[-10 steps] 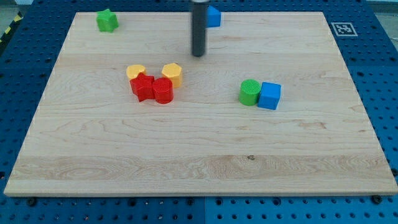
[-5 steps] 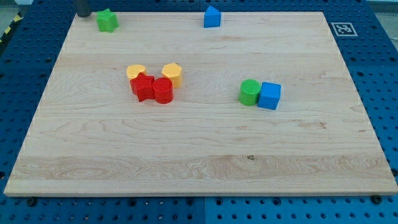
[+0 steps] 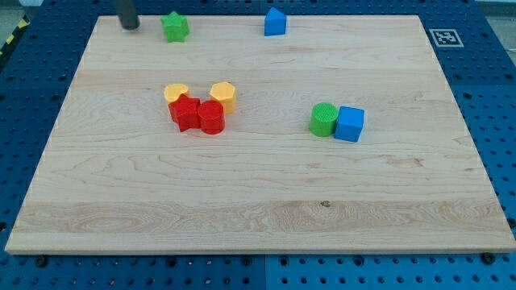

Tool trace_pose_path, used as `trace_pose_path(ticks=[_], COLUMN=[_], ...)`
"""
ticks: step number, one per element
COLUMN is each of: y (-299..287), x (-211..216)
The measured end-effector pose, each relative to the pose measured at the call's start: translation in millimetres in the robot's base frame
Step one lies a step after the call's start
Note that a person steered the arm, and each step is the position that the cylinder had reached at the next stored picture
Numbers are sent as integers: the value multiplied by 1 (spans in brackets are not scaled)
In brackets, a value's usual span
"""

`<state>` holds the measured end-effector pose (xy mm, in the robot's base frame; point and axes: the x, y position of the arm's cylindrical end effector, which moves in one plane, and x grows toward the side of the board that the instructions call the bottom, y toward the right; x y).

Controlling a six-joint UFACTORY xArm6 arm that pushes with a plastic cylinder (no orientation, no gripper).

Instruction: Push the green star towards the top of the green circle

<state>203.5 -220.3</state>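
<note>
In the camera view, the green star [image 3: 174, 26] sits at the upper left of the frame, close to the top edge of the wooden counter [image 3: 258, 201]. It is small and bright green, with short stubby points. It looks about as wide as it is tall, so it has no long side, and I cannot tell which way it points.

My tip [image 3: 128, 26] is a dark rod end at the view's left of the green star, near it but not touching. There is no hand on this arm, so there is nothing to open or close.

The green circle [image 3: 323, 119] is at the middle right of the frame, well apart from the star. It touches the blue cube [image 3: 349, 124] on its right side. Bare wood lies between the star and the circle.

Another blue block [image 3: 275, 22] with a pointed top sits at the top edge, to the right of the star.

In the middle left there is a tight bunch: a yellow half circle [image 3: 176, 92], a yellow block [image 3: 223, 96], a red star [image 3: 185, 112] and a red cylinder [image 3: 211, 118].

The lower half of the counter is bare wood.
</note>
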Motion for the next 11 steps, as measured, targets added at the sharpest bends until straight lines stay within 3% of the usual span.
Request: trace_pose_path(ticks=[1,5,10,11], y=[36,125,314,309], x=[-9,86,202,188])
